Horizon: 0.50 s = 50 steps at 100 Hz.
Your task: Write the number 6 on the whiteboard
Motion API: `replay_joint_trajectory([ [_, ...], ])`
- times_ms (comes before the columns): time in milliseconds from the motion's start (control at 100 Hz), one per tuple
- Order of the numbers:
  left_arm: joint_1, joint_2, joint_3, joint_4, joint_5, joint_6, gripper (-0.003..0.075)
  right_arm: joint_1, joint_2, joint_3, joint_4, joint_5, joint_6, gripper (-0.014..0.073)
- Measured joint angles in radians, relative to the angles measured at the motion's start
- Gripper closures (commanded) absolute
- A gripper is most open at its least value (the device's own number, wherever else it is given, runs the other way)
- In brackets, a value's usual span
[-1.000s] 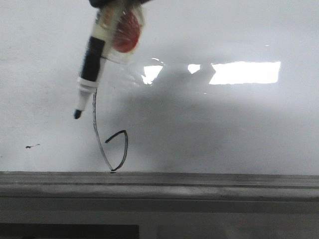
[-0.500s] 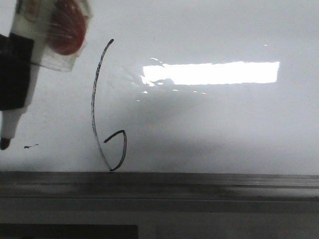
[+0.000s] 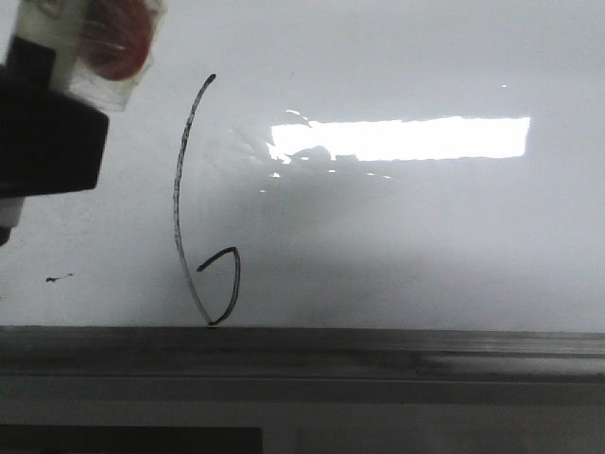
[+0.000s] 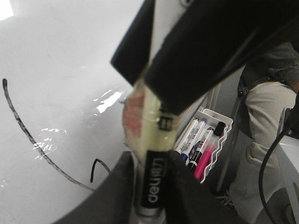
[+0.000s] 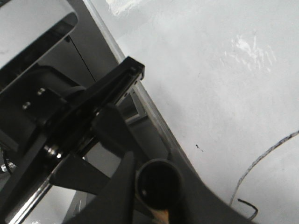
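Observation:
The number 6 (image 3: 176, 208) is a thin black line on the whiteboard (image 3: 406, 246), its angular loop just above the grey rail (image 3: 378, 352). It also shows in the left wrist view (image 4: 28, 135) and partly in the right wrist view (image 5: 261, 158). My left gripper (image 4: 150, 196) is shut on a black-and-white marker (image 4: 153, 179), held off the board at the far upper left of the front view (image 3: 43, 24). Its tip is hidden. My right gripper (image 5: 159, 189) is shut on a black marker cap (image 5: 156, 184), open end towards the camera.
A tiny black smudge (image 3: 59, 278) sits left of the 6. A white tray (image 4: 223, 140) with several markers hangs beside the board. A person's leg in light trousers (image 4: 261, 130) stands beyond it. A bright light reflection (image 3: 397, 138) lies on the board.
The left gripper with the marker has moved left, away from the 6, and now fills the upper left corner. The whole 6 is uncovered. The line itself is unchanged.

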Motion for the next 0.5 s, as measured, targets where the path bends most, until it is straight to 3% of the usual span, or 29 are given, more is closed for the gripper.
replay_joint_trajectory([
  [180,0.0,0.0,0.0,-0.008,0.0,0.0,0.0739,0.0,0.002,0.0,-0.002,-0.001,0.0,0.0626],
  [250,0.0,0.0,0.0,-0.015,0.0,0.0,0.0739,0.0,0.002,0.0,-0.002,0.001,0.0,0.0507],
  [370,0.0,0.0,0.0,-0.033,0.007,0.002,0.0739,-0.002,0.002,0.0,-0.002,0.015,0.0,0.0197],
  [420,0.0,0.0,0.0,-0.059,0.012,0.002,0.0739,-0.009,0.002,0.0,0.003,0.028,0.0,0.0134],
  [500,0.018,0.001,0.0,-0.14,0.012,0.0,0.0739,-0.035,0.002,0.0,0.005,0.059,0.0,0.0126],
])
